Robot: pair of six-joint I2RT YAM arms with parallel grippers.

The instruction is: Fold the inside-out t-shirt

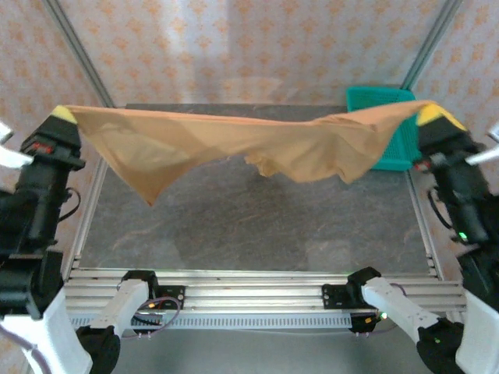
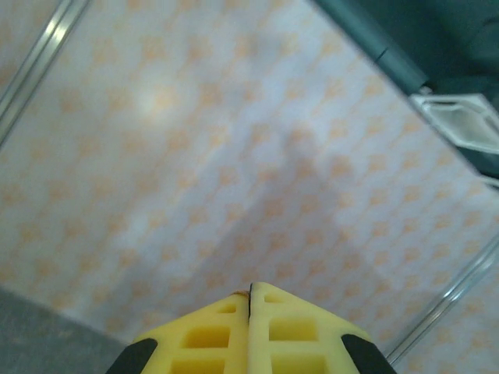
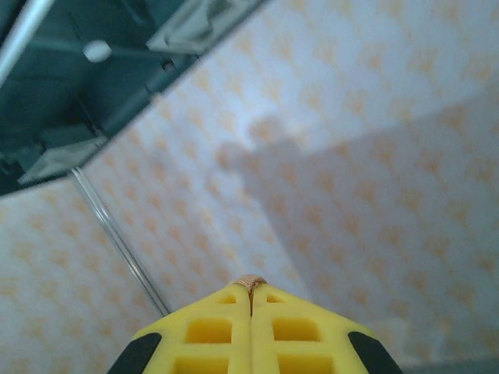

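Note:
The tan inside-out t-shirt (image 1: 234, 148) hangs stretched in the air above the table, sagging in the middle, with a point drooping at the lower left. My left gripper (image 1: 62, 114) is shut on its left end, high at the left side. My right gripper (image 1: 433, 114) is shut on its right end, high at the right side. In the left wrist view the yellow fingers (image 2: 210, 335) are pressed together with a sliver of tan cloth (image 2: 236, 294) at the tips. A small bulge of tan cloth (image 3: 251, 280) peeks out between the shut yellow fingers (image 3: 300, 331) in the right wrist view.
A dark marbled tabletop (image 1: 249, 218) lies below the cloth, framed by aluminium rails (image 1: 249, 284). A teal basket (image 1: 390, 125) stands at the back right, partly behind the shirt. Patterned walls (image 1: 257, 47) close the back and sides.

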